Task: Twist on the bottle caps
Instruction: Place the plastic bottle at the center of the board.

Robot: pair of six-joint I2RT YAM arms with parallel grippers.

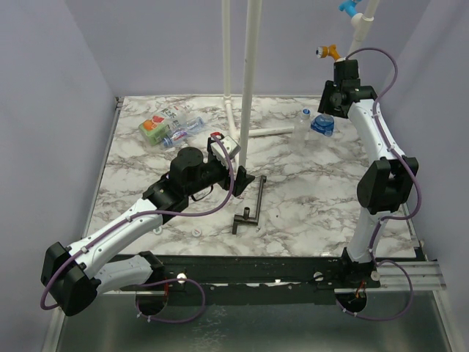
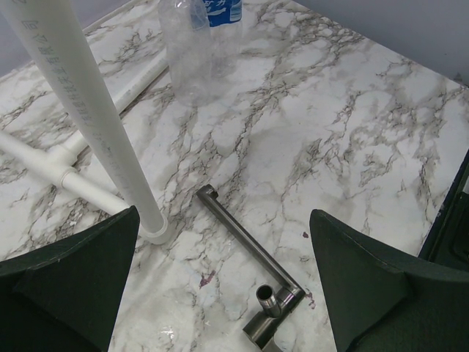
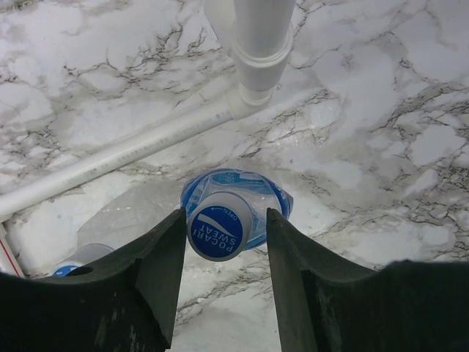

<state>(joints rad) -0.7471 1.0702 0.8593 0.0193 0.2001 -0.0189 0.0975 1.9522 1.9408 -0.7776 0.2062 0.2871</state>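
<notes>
My right gripper (image 1: 331, 110) hangs over an upright clear bottle with a blue label (image 1: 323, 124) at the back right. In the right wrist view its fingers (image 3: 165, 249) straddle the bottle's blue and white cap (image 3: 218, 225). The left finger is close against the cap and a gap shows on the right; the gripper (image 3: 223, 220) is open. A second clear bottle (image 3: 121, 216) stands beside it. My left gripper (image 1: 245, 180) is wide open and empty (image 2: 223, 220) above the marble. Two more bottles (image 1: 172, 129), one with a green and orange label, lie at the back left. A small white cap (image 1: 196, 232) lies near the front.
A grey L-shaped metal tool (image 1: 249, 209) lies mid-table, under my left gripper (image 2: 249, 249). Tall white pipes (image 1: 249, 81) stand at the back centre, with a pipe foot (image 2: 80, 110) on the marble near my left fingers. A blue-labelled bottle (image 2: 198, 44) stands beyond them.
</notes>
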